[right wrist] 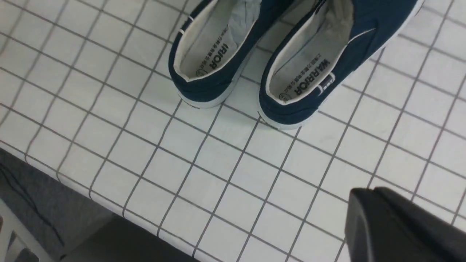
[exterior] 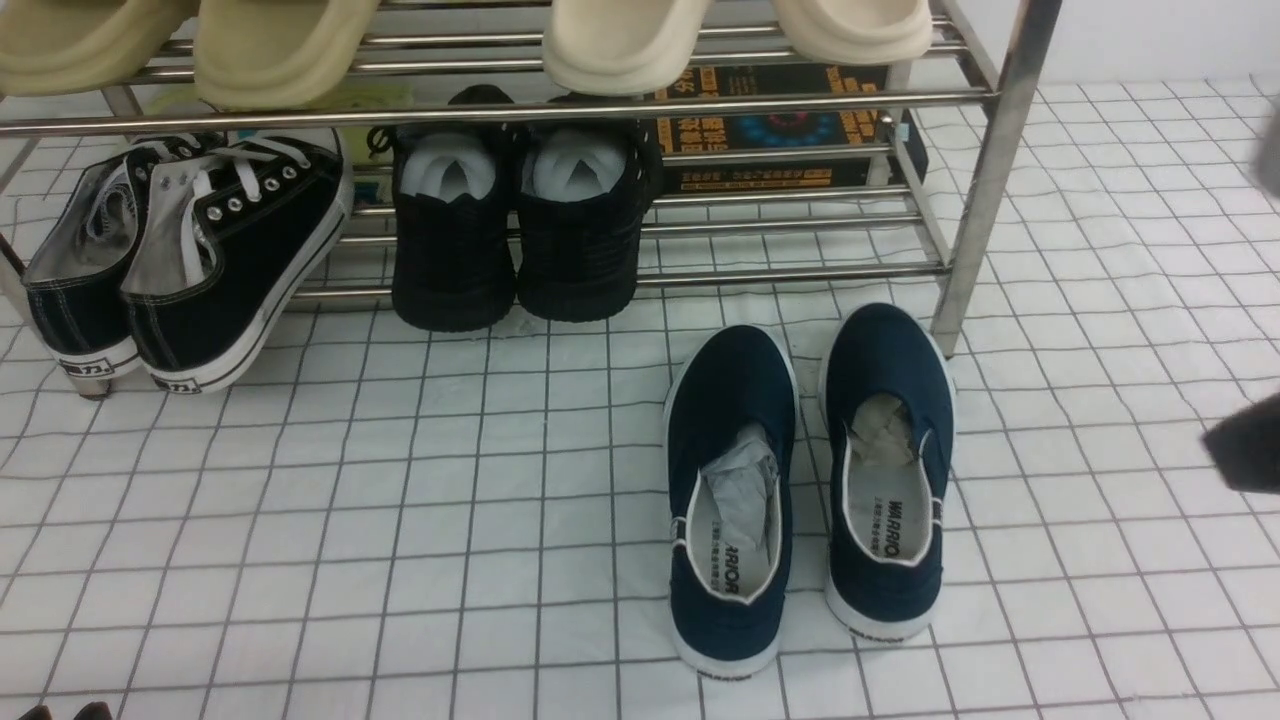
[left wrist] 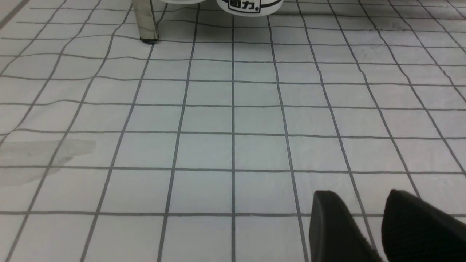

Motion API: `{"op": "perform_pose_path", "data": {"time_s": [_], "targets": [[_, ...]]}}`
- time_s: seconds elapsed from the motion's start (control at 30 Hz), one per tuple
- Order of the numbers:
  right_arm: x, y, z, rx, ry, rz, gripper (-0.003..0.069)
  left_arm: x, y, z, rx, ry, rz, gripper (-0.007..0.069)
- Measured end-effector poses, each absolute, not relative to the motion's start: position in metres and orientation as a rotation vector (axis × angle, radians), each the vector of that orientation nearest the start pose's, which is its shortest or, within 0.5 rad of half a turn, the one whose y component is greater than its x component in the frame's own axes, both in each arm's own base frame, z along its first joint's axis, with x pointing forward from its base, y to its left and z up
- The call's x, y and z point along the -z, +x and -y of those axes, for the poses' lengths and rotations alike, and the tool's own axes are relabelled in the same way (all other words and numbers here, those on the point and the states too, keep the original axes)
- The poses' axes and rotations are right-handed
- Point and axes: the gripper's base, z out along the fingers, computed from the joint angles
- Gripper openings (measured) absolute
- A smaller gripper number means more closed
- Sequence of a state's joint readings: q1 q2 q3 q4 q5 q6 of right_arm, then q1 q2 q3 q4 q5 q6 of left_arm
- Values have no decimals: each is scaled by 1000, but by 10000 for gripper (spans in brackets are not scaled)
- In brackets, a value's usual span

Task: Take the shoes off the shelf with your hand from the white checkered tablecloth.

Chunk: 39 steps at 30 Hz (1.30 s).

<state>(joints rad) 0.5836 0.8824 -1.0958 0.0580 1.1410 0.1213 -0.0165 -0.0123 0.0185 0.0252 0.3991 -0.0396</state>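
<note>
Closest to the lens, at the lower right of the right wrist view: right gripper (right wrist: 358, 213), black, jaws pressed together, empty. Only a dark blur of it at the right edge of the front view, well apart from the shoes. Left gripper (left wrist: 366, 222) at the bottom right of the left wrist view, fingers parted with bare cloth between them, holding nothing.

Just beyond the right gripper, navy slip-ons (right wrist: 204, 87) flat on the white checkered tablecloth (exterior: 400, 480), lower centre-right of the front view. Off the chrome shoe rack (exterior: 990, 170), in front of its right-hand leg. Side by side, just apart. Toes toward the rack, heels toward the bottom of the frame. Long axes running bottom to top, nearly parallel, frame-left shoe (exterior: 728, 400) set a little lower than frame-right shoe (exterior: 888, 360).

Placing apparently done, with only the retreat to make. Best done by rising straight up before swinging off to the right, clear of the heels and the rack leg, so as not to nudge the pair askew or drag the wrinkled cloth.

Farther up and left, on the bottom tier: all-black shoes (exterior: 455, 260) and black lace-up sneakers (exterior: 250, 260).
</note>
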Motion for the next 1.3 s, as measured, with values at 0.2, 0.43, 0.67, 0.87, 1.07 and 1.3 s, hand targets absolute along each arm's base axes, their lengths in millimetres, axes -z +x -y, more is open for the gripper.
{"op": "perform_pose_path", "data": {"time_s": [0.2, 0.43, 0.67, 0.87, 1.07, 1.3], "targets": [[-348, 65, -48, -531, -441, -1927, -15, -172, 52, 0, 13, -7, -1889, 239], [-300, 53, -38, -571, -383, -1716, -13, -172, 52, 0, 13, -7, -1889, 239], [-290, 51, -36, -578, -372, -1675, -10, -172, 52, 0, 13, -7, -1889, 239], [-289, 51, -36, -578, -372, -1677, -6, -172, 52, 0, 13, -7, -1889, 239], [-289, 51, -36, -578, -372, -1677, -1, -172, 52, 0, 13, -7, -1889, 239], [-289, 52, -36, -555, -387, -1673, 2, -172, 52, 0, 13, -7, -1889, 239]]}}
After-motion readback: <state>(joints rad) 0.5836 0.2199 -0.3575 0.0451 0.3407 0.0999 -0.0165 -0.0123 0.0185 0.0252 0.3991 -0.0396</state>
